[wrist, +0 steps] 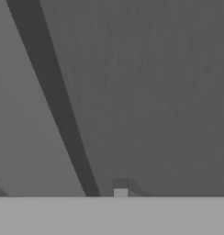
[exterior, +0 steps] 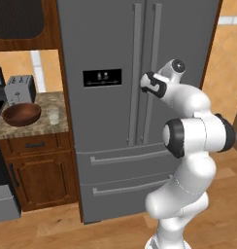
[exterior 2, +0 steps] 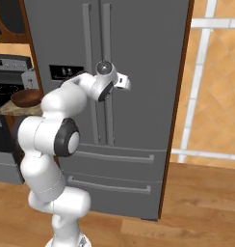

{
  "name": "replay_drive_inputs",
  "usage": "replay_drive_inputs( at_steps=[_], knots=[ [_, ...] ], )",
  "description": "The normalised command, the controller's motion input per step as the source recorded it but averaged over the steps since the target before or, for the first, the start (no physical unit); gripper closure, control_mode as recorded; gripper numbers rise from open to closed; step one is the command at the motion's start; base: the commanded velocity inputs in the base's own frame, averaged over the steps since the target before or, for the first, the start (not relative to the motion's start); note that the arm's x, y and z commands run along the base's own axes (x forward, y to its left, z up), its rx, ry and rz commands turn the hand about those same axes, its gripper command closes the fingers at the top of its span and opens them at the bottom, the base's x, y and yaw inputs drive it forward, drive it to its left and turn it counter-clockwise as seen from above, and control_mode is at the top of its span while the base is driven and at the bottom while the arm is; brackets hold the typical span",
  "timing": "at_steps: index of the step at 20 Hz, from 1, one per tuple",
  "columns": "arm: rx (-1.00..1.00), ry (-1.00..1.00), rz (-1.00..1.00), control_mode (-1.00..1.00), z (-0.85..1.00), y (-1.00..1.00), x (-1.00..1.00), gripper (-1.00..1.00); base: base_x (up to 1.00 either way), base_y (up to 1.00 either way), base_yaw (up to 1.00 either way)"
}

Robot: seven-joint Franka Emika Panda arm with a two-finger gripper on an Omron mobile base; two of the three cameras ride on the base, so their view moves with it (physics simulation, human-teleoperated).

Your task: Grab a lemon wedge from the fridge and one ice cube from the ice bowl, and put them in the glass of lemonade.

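Gripper at mid-height of the fridge, right against the right-door handle; jaw width impossible to tell, no clear sight of whether anything sits between the fingers. In hand view, one pale fingertip at 6 o'clock, grey door panel all around, dark diagonal band running from 11 o'clock down to 6 o'clock, probably door seam or handle edge, not sure which. Both doors shut, so lemon wedge hidden inside, not visible. At 9 o'clock of the gripper in left base view, well apart: counter with ice bowl, glass of lemonade just beside it at bowl's 3 o'clock, toaster behind at 12 o'clock. Ice cube too small to make out. Step in hand, judged: getting hold of the handle to open the right door; task barely begun. To do it well: confirm both fingers straddle the bar before pulling, close firmly, pull outward along the door's arc rather than straight back, keep wrist square to the bar to avoid slipping off. Swing wide enough to leave reach into the shelves. Risk: fingers closing beside the bar on bare panel, then sliding off.
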Motion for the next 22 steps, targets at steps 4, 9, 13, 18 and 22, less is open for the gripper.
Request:
replay_drive_inputs(
  at_steps=[4,9,13,18,22],
  knots=[
    [0.00,0.00,-0.15,-1.00,0.05,-0.68,-0.29,1.00,0.00,0.00,0.00],
    [0.02,0.00,-0.13,-1.00,0.11,-0.82,-0.61,1.00,0.00,0.00,0.00],
    [0.02,0.00,-0.10,-1.00,0.15,-0.96,-0.59,1.00,0.00,0.00,0.00],
    [0.06,0.00,-0.05,-1.00,0.09,-1.00,-0.59,1.00,0.00,0.00,0.00],
    [0.12,-0.04,0.00,-1.00,0.10,-1.00,-0.65,1.00,0.00,0.00,0.00]
  ],
)
